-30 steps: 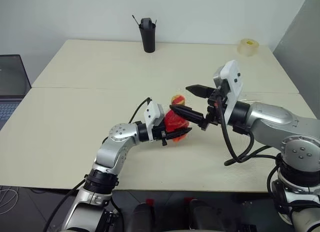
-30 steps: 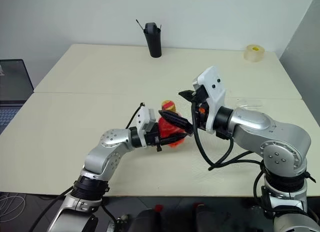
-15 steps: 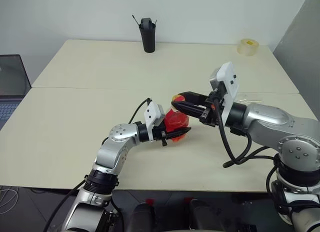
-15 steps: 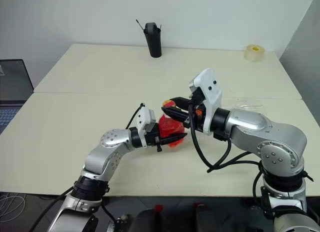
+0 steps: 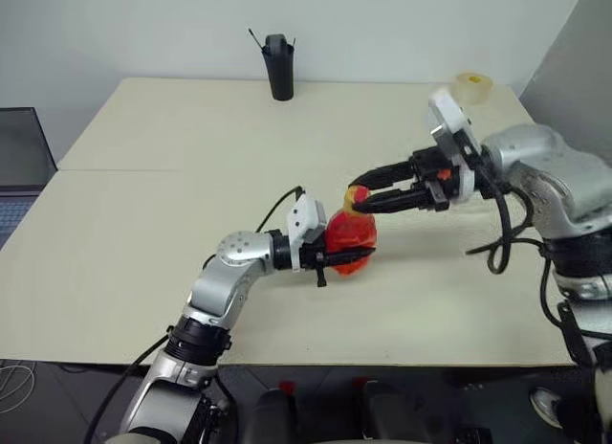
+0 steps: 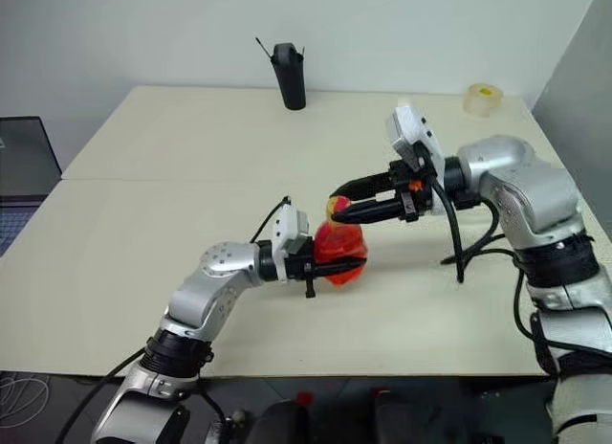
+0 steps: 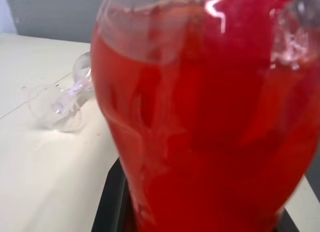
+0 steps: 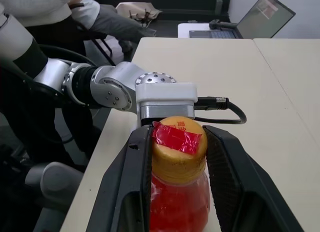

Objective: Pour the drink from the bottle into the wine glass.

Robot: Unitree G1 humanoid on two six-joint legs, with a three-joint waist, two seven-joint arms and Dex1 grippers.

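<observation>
The left gripper is clamped around the rounded body of the bottle, holding it upright just above the cream table. In the left wrist view the drink inside is bright red-orange and reaches almost to the bottle's shoulder. The right gripper reaches in from the opposite side and sits higher, at the bottle's top. In the right wrist view its two black fingers stand on either side of the yellow cap, close against it; whether they press on it cannot be told. A red seal strip runs across the cap, and faint raised characters on the cap's top are too small to read.

Beyond the bottle on its far side from the left gripper, the wine glass lies on its side on the table, clear and empty, well apart from both grippers. Far behind the grippers, near the table's back edge, stands a tall black cylindrical cup, and at the back right corner lies a roll of tape. A laptop sits off the table's left side.
</observation>
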